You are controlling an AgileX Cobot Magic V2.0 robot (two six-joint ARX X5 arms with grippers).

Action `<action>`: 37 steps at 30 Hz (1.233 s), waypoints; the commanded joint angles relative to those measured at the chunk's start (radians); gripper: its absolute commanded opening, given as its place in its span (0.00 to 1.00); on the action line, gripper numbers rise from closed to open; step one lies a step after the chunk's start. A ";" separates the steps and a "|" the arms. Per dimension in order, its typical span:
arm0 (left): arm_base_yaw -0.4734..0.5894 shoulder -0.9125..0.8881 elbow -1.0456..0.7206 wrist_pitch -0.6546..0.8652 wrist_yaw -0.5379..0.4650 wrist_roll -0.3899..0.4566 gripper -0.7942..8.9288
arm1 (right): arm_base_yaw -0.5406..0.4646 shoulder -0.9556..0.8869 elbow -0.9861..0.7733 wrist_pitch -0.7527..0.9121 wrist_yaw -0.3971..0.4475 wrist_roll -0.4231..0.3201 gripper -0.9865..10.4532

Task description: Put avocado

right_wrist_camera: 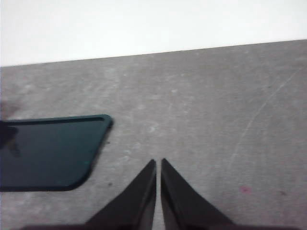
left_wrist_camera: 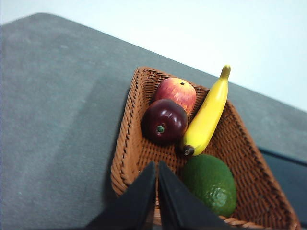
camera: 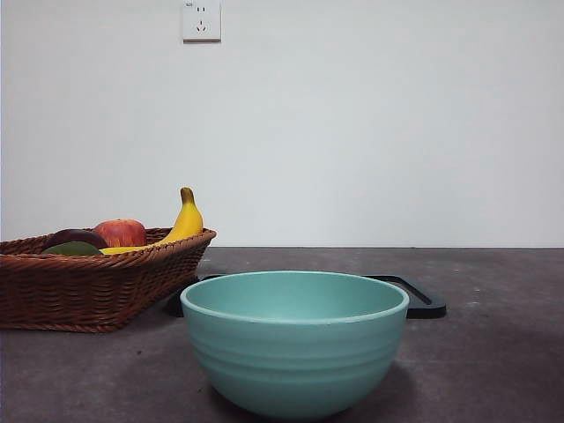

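One woven basket [left_wrist_camera: 125, 143] sits on the grey counter [left_wrist_camera: 53, 110] and holds four fruits: one avocado [left_wrist_camera: 211, 184], one dark purple-maroon fruit [left_wrist_camera: 164, 121], one red apple [left_wrist_camera: 176, 92] and one banana [left_wrist_camera: 207, 114]. The avocado lies at one end of the basket, near the banana's dark stem end; the maroon fruit lies beside the banana, with the apple just beyond it. The left hand [left_wrist_camera: 157, 165] is held back short of the basket, pointing nearly level towards it, its two jaws pressed together and holding nothing.

In the front view, one teal bowl [camera: 294, 342] stands on the counter beside the basket, nearer the camera, and one dark flat tray [camera: 421, 296] lies behind the bowl. The basket's wall hides most of the avocado there; only a green sliver shows above the rim. One wall socket [camera: 201, 19] is on the wall above.

The right hand [right_wrist_camera: 158, 162] is held back well short of the tray, pointing nearly level over the counter, jaws pressed together, empty.
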 commanded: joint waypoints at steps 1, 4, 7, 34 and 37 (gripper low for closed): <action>0.001 -0.002 -0.005 -0.016 -0.002 -0.083 0.09 | 0.002 -0.003 -0.002 0.010 -0.008 0.076 0.09; 0.001 -0.002 0.020 -0.021 0.005 -0.110 0.09 | 0.002 -0.003 0.010 0.009 -0.008 0.136 0.09; 0.001 0.003 0.060 -0.045 0.033 -0.131 0.09 | 0.002 -0.002 0.040 0.006 -0.008 0.173 0.09; -0.035 0.553 0.714 -0.552 0.349 0.155 0.09 | 0.069 0.534 0.776 -0.569 -0.358 -0.051 0.09; -0.066 0.597 0.770 -0.607 0.351 0.177 0.09 | 0.123 0.591 0.836 -0.613 -0.363 -0.054 0.09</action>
